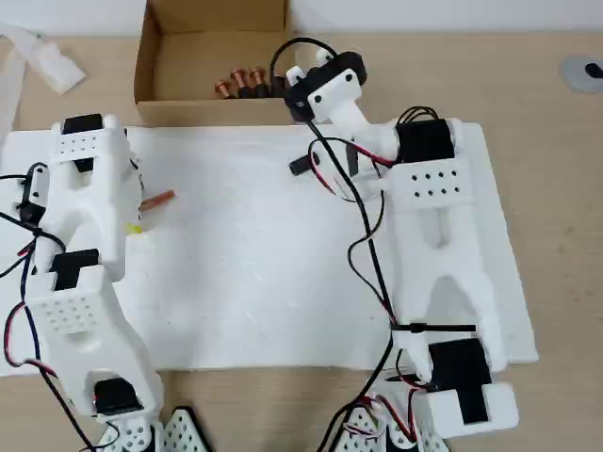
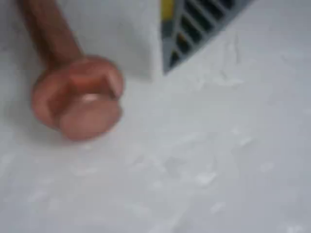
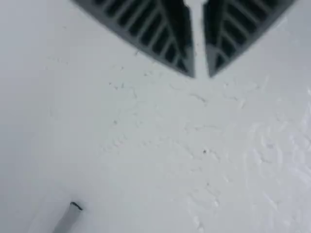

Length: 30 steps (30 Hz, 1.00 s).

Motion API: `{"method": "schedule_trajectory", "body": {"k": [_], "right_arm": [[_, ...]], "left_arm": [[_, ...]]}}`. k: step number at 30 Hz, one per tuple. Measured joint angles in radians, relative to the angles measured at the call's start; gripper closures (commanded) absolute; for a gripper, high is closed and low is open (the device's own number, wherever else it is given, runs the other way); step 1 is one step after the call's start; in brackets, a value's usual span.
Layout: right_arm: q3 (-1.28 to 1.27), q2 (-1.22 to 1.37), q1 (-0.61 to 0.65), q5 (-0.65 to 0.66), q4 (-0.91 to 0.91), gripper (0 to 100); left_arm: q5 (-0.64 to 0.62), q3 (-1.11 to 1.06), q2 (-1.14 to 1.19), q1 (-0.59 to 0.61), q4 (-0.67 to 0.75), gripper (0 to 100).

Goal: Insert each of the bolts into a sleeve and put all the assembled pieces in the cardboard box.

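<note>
Several copper-coloured assembled pieces (image 1: 242,85) lie in the cardboard box (image 1: 151,66), beyond the right hand (image 3: 198,73), which is closed on nothing. Beside the left hand (image 1: 135,212) lies one bolt (image 2: 77,99) with no sleeve showing, so probably one assembly remains.

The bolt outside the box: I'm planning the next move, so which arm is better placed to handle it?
Left, probably. The bolt sits right at the left gripper, close in its wrist view. The right gripper, fingers shut, is over bare white foam.
</note>
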State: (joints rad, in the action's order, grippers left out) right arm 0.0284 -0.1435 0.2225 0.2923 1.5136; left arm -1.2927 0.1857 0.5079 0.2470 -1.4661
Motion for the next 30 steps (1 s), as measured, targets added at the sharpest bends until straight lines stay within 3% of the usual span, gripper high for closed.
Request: {"method": "schedule_trajectory", "body": {"k": [9, 20, 26, 30], "right_arm": [[-0.041, 0.0, 0.0, 0.0, -0.02, 98.9], [-0.066, 0.0, 0.0, 0.0, -0.044, 98.9], [-0.066, 0.0, 0.017, -0.017, -0.078, 98.9], [-0.066, 0.037, 0.084, -0.114, -0.123, 98.9]], "left_arm": [[0.0, 0.017, 0.008, 0.043, 0.015, 99], [0.014, 0.011, 0.015, 0.071, 0.012, 99], [0.212, 0.018, 0.015, 0.074, 0.003, 99], [0.489, 0.089, 0.025, 0.08, -0.078, 99]]}}
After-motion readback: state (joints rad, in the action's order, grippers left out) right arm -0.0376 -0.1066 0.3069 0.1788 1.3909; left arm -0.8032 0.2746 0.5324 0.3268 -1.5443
